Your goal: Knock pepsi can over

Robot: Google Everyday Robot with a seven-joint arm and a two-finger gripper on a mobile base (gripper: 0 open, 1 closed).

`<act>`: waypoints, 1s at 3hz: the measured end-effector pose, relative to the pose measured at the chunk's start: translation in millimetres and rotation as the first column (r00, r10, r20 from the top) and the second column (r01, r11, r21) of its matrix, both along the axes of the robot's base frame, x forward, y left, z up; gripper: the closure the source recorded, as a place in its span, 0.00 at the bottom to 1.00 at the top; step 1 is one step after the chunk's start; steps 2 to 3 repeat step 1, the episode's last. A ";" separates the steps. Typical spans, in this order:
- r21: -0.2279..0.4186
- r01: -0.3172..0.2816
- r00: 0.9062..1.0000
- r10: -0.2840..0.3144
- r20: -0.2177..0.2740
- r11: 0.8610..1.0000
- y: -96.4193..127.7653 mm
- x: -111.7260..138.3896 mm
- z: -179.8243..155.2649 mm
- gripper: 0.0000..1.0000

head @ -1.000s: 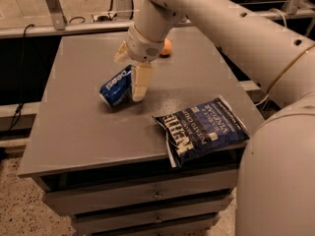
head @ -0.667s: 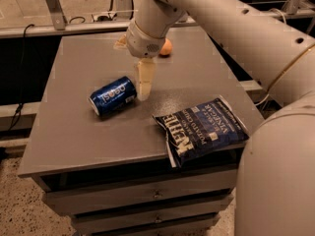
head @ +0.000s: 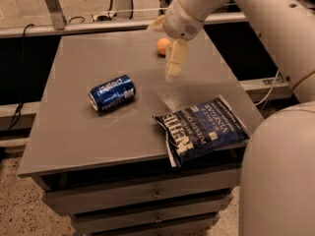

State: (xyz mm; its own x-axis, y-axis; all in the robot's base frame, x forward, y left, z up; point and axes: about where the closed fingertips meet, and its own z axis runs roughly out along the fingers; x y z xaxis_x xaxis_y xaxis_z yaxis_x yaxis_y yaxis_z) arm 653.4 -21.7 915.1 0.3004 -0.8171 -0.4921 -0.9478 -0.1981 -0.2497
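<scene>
— Where do we find the pepsi can now?

— We see the pepsi can [head: 112,93] on its side on the grey table [head: 69,136], a little left of the middle. It touches nothing else. Because it lies flat and not upright, we judge the knocking over as done.

— And the gripper?

— The gripper [head: 173,62] hangs above the back part of the table, pointing down, to the right of the can and well apart from it. It holds nothing. The claw is wide open.

— What can we say about the materials?

— The can is a smooth blue metal cylinder with white letters and a silver rim, so we think it could roll easily. The table top is flat and matt, with drawers [head: 157,194] below. The chip bag [head: 204,129] is flat, dark blue and shiny, lying near the front right corner. A small orange round thing [head: 162,45] sits at the back, just beside the gripper in this view.
</scene>
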 end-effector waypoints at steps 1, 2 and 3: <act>0.093 0.146 0.989 -0.147 0.005 0.985 -62.2 7.2 31.8 0.00; 0.093 0.146 0.989 -0.147 0.005 0.985 -62.2 7.2 31.8 0.00; 0.093 0.146 0.989 -0.147 0.005 0.985 -62.2 7.2 31.8 0.00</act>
